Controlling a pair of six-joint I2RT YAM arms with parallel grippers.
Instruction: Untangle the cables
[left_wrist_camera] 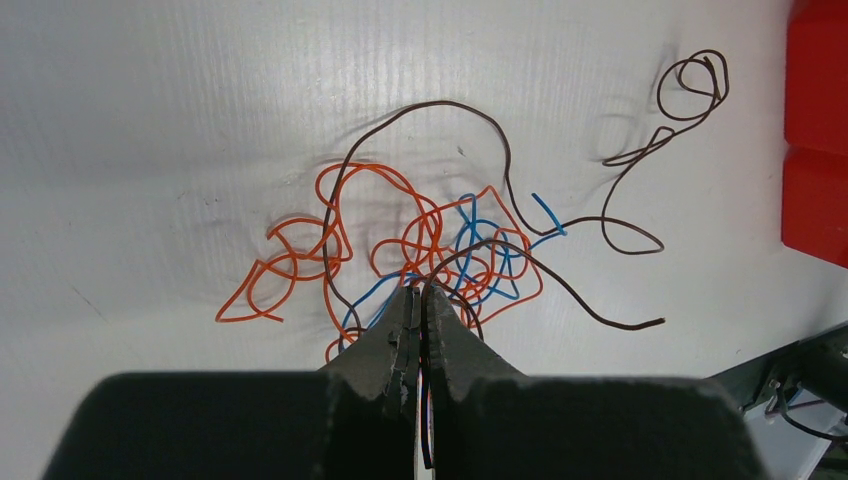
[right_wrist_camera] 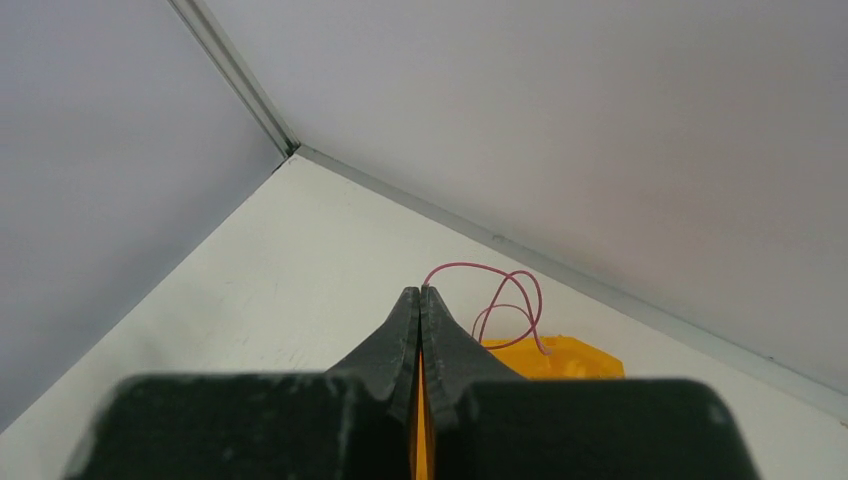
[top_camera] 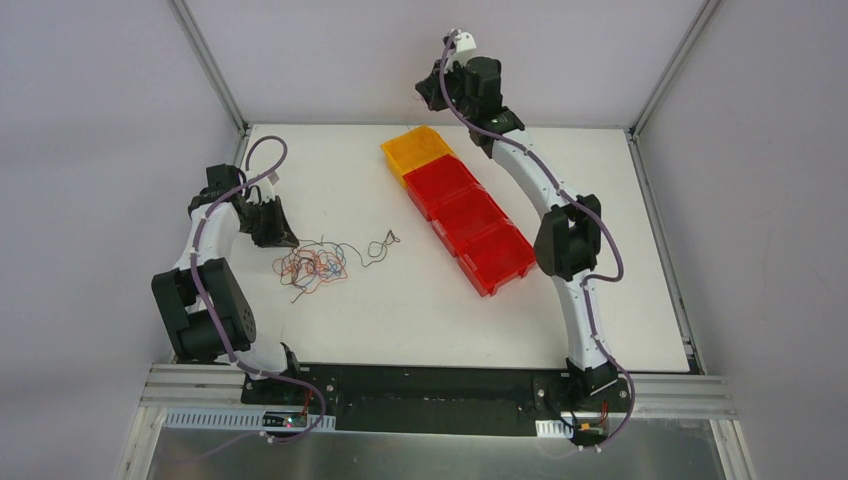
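Note:
The cables point(top_camera: 312, 263) lie in a loose tangle on the white table, left of the middle. In the left wrist view the cables point(left_wrist_camera: 440, 240) are orange, blue and dark brown strands. One dark brown strand point(left_wrist_camera: 500, 160) trails right to a small coil. My left gripper point(left_wrist_camera: 421, 292) is shut at the tangle's near edge, and a dark strand runs down between its fingers. From above, the left gripper point(top_camera: 280, 236) touches the tangle's left side. My right gripper point(right_wrist_camera: 420, 291) is raised at the back and shut on a thin red cable point(right_wrist_camera: 505, 290) that loops over the orange bin point(right_wrist_camera: 565, 358).
A diagonal row of bins runs across the table's middle: one orange bin point(top_camera: 417, 150) at the back, then red bins point(top_camera: 470, 225). The right arm point(top_camera: 560, 230) arches beside them. The red bins' edge point(left_wrist_camera: 815, 130) shows right of the tangle. Walls close the back and sides.

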